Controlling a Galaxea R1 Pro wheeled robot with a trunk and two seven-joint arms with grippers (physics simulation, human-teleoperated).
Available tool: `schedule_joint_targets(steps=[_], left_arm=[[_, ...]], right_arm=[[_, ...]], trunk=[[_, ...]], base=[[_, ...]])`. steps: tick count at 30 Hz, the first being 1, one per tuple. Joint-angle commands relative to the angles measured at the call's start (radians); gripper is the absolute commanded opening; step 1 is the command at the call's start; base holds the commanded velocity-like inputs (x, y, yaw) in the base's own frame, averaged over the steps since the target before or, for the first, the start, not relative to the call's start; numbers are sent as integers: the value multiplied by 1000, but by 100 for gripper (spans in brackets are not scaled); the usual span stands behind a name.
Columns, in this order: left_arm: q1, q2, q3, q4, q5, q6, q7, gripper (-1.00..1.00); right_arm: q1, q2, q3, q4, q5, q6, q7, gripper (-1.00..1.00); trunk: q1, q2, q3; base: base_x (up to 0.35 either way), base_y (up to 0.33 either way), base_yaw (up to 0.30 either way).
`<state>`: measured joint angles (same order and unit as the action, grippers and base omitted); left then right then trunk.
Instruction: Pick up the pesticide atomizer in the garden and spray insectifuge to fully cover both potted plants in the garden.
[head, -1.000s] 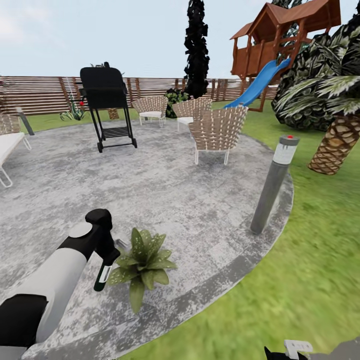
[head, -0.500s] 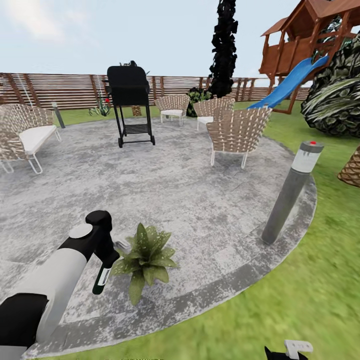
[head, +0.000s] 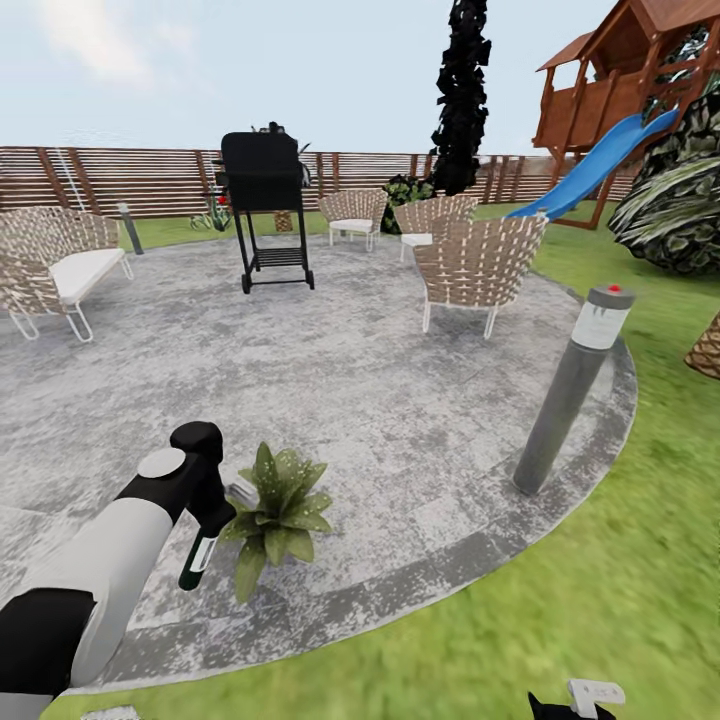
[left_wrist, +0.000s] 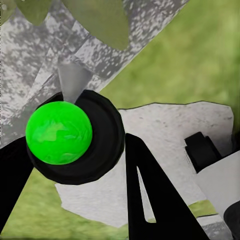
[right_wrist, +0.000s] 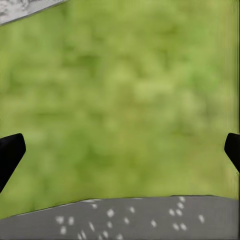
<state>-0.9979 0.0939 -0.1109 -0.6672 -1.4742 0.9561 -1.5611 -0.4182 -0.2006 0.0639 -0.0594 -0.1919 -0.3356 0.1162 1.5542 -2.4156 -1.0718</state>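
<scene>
My left gripper (head: 207, 522) hangs low over the round grey patio (head: 380, 400), shut on the pesticide atomizer (head: 194, 562), a slim dark green bottle with a whitish band that points downward. In the left wrist view the atomizer's bright green round end (left_wrist: 59, 132) sits in a black ring between the black fingers (left_wrist: 155, 200), with the plant's leaves (left_wrist: 100, 20) just beyond. A potted plant (head: 275, 510), a low rosette of speckled leaves, stands right beside the gripper, on its right. My right gripper (right_wrist: 120, 152) is open over the lawn; its top shows at the head view's bottom edge (head: 575, 698).
A grey bollard lamp (head: 570, 390) stands at the patio's right rim. A black grill (head: 265, 190), wicker chairs (head: 480, 265) and a wicker sofa (head: 55, 265) stand farther back. A small spiky plant (head: 213, 215) sits by the wood fence (head: 110, 180). Lawn (head: 620, 560) wraps the patio's right side.
The head camera has swung left, so the whole scene slid to the right in the picture. The plant now sits slightly closer to my left gripper, which still holds the atomizer.
</scene>
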Motion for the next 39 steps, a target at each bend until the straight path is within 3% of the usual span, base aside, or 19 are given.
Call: schedule_joint_targets(steps=[1, 21, 29, 39], left_arm=[[-1, 1, -4, 0, -10, 11, -10, -100], [3, 4, -3, -11, -11, 12, -10, -100], [5, 12, -1, -12, -11, 12, -10, -100], [8, 14, 8, -11, -9, 12, -10, -100]], right_arm=[[-1, 0, 7, 1, -11, -3, 5, 100], [-1, 2, 6, -2, -11, -3, 5, 100], [-1, -8, 7, 4, -8, -3, 5, 100], [-1, 2, 7, -5, -11, -3, 5, 100]], trunk=[[0, 0, -1], [0, 0, -1], [0, 0, -1], [0, 0, -1]], base=[[-4, -19, 5], [-14, -10, 227], [-180, -184, 14], [43, -230, 0]])
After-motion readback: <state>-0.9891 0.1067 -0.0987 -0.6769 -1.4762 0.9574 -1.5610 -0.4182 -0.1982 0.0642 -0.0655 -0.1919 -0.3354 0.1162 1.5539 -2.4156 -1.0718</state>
